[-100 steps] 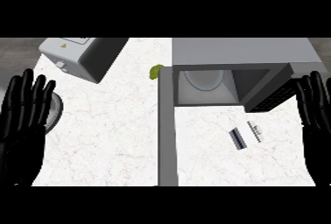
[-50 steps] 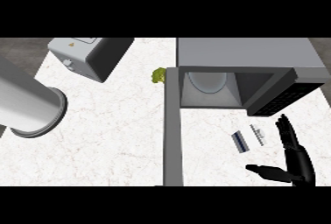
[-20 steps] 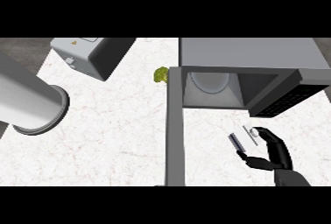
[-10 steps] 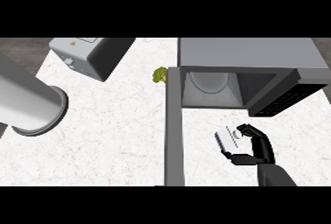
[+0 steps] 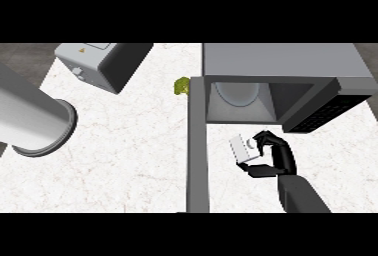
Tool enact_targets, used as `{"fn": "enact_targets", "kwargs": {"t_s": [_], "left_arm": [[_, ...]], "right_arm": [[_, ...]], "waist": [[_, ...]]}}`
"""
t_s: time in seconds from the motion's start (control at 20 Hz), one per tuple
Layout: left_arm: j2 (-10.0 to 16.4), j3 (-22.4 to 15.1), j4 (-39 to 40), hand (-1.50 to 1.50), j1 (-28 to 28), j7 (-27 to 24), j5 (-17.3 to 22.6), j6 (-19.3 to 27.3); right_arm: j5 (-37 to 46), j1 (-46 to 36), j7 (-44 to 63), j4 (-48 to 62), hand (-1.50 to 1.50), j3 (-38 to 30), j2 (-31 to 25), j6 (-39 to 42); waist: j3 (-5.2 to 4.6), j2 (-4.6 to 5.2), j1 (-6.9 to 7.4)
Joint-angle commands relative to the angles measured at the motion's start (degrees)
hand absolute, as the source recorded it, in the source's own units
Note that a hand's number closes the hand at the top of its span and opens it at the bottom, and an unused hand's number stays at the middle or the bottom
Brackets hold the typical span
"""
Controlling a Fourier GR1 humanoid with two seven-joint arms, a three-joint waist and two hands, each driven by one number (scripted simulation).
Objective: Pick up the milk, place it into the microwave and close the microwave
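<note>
The milk [image 5: 242, 148] is a small white carton, held just in front of the open microwave [image 5: 280, 60]. My right hand [image 5: 275, 156] is shut on it, fingers curled over its right side and thumb below. The microwave's cavity [image 5: 238, 100] faces me with a pale round turntable inside. Its door [image 5: 196, 150] stands swung open as a long grey strip left of the milk. A dark control panel [image 5: 325, 111] is at the cavity's right. A pale cylinder with a round grey base stands at the far left; my left arm is out of view.
A grey toaster [image 5: 100, 62] stands at the back left of the white marble counter [image 5: 125, 165]. A small green item [image 5: 181, 86] lies beside the microwave's back left corner, behind the door's hinge end.
My right hand closed on the milk, lifted it off the counter and carried it left and toward the microwave's opening. The left hand has moved out of view.
</note>
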Motion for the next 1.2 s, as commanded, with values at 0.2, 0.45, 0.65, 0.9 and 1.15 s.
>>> {"fn": "enact_targets", "kwargs": {"t_s": [0.2, 0.45, 0.65, 0.9, 1.15], "left_arm": [[-3.92, -1.91, -1.29, -1.50, 0.03, 2.18, -3.00, -0.74], [-0.32, 0.37, -1.72, -1.50, -1.32, 3.03, 0.33, 1.39], [2.91, 0.44, 3.89, -1.50, -5.24, 3.25, -1.07, 0.45], [2.03, -0.97, 5.98, -1.50, -6.39, 2.86, -1.50, -1.82], [3.87, 0.48, 5.53, -1.50, -7.26, 2.29, 0.06, -1.79]], "right_arm": [[0.00, -7.85, 3.99, -2.56, 1.50, 0.06, -0.63, -5.32], [-0.33, -15.10, 9.56, -0.52, 1.50, -0.39, -2.10, -6.09], [-0.09, -17.51, 10.34, 3.55, 1.50, -1.39, -7.03, -4.98], [0.34, -23.86, 15.36, 6.14, 1.50, -1.53, -9.01, -4.90], [1.33, -26.54, 17.55, 7.32, 1.50, -1.29, -10.51, -8.72]], "waist": [[-0.03, -0.02, -0.17], [0.00, 0.12, 0.37], [0.05, 0.58, 0.81], [0.09, 1.16, 2.14], [0.12, 1.49, 3.39]]}}
